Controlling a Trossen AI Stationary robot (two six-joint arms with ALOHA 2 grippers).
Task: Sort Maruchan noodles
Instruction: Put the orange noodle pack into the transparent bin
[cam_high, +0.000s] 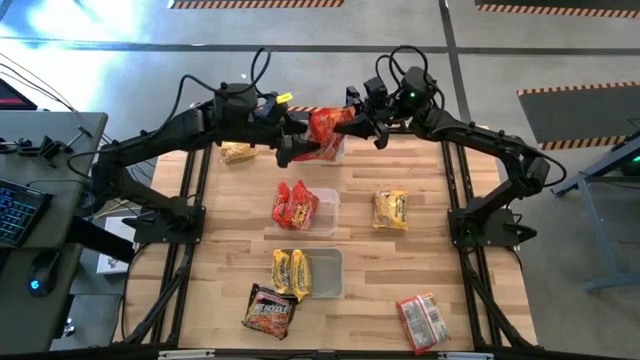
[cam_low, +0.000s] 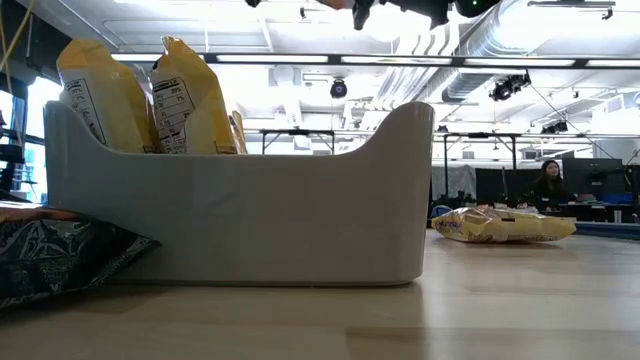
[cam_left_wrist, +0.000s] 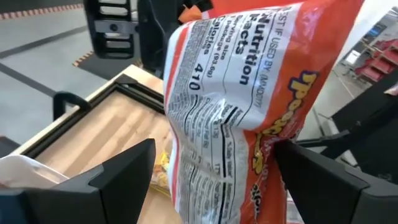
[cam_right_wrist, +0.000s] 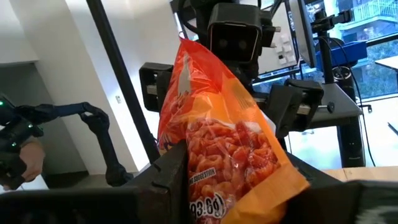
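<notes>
An orange-red noodle packet (cam_high: 325, 128) hangs in the air above the far clear tub (cam_high: 333, 155) at the table's far middle. My right gripper (cam_high: 352, 125) is shut on it, reaching in from the right. My left gripper (cam_high: 298, 140) comes from the left and is open. Its two fingers (cam_left_wrist: 118, 174) stand on either side of the packet's printed back (cam_left_wrist: 224, 93). In the right wrist view the packet (cam_right_wrist: 217, 124) rises between my right gripper's fingers (cam_right_wrist: 168, 177), with the left gripper beyond it. My right gripper pinches one end of the packet (cam_right_wrist: 211, 186) between its two fingers, coming about level from the table's right side. The packet is lifted clear of the tub and stands out past the fingers toward the left gripper. My left gripper: I cannot tell whether its fingers touch the packet.
The middle tub (cam_high: 322, 205) holds red packets and the near tub (cam_high: 325, 272) holds yellow ones (cam_low: 150, 95). Loose packets lie on the table: yellow (cam_high: 238, 152) far left, yellow (cam_high: 390, 210) right, dark (cam_high: 268, 310) near, red (cam_high: 422, 320) near right.
</notes>
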